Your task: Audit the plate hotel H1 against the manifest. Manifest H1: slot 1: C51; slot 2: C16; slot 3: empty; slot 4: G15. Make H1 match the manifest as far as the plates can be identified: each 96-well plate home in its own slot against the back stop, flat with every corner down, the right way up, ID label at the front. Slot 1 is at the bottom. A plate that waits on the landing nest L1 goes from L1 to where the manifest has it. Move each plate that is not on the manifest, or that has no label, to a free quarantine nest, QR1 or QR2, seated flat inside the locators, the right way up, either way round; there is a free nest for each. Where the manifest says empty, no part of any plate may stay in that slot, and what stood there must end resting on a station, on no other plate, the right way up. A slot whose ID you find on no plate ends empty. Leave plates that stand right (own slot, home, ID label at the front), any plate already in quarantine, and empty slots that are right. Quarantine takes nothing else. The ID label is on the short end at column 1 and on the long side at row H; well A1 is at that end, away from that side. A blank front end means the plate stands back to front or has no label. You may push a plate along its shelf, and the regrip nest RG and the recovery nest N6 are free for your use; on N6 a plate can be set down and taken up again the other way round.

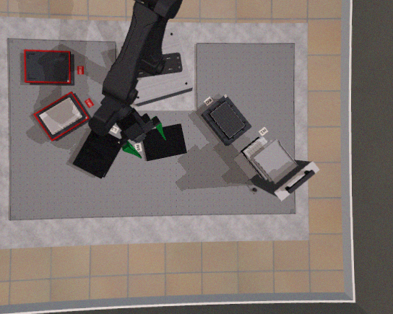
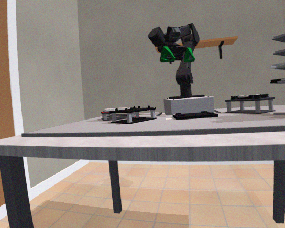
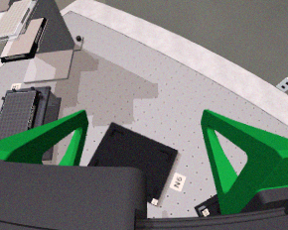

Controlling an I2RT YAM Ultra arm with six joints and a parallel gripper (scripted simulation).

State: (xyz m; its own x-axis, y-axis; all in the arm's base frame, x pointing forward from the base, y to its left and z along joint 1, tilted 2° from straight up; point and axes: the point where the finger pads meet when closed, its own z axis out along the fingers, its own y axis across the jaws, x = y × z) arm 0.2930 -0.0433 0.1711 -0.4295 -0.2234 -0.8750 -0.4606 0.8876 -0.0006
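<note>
1. The claw (image 1: pixel 143 137) hangs high above the table with its green fingers (image 1: pixel 131 149) spread as wide as they go and nothing between them. It carries no plate.

2. Directly below, between the fingers in the wrist view, lies a flat black nest (image 3: pixel 132 153) with a small white tag (image 3: pixel 178 182) at its corner. It looks bare, which fits a spare spot kept free for setting a plate down and turning it.

3. Just to one side of it, a second black nest (image 1: pixel 95 156) sits partly under the arm (image 1: pixel 131 55). It shows no plate either, as far as the top view lets me see.

4. Further out on that side are two red-framed nests. The nearer one (image 1: pixel 61 116) holds a pale plate lying flat inside its frame; the farther one (image 1: pixel 48 66) shows only a dark floor. The red frames probably mark them as the quarantine spots.

5. On the opposite side, a raised dark stand (image 1: pixel 226 119) carries a dark plate, seated square on its top.

6. Beyond that stands the plate rack (image 1: pixel 298 179), with a pale plate visible at its top from above. From the side its shelves (image 2: pixel 284 63) are cut off at the edge, so labels and slot contents cannot be read.

7. Judging by the wide, unloaded claw, the next move is likely a reach toward one of the plates.
</note>
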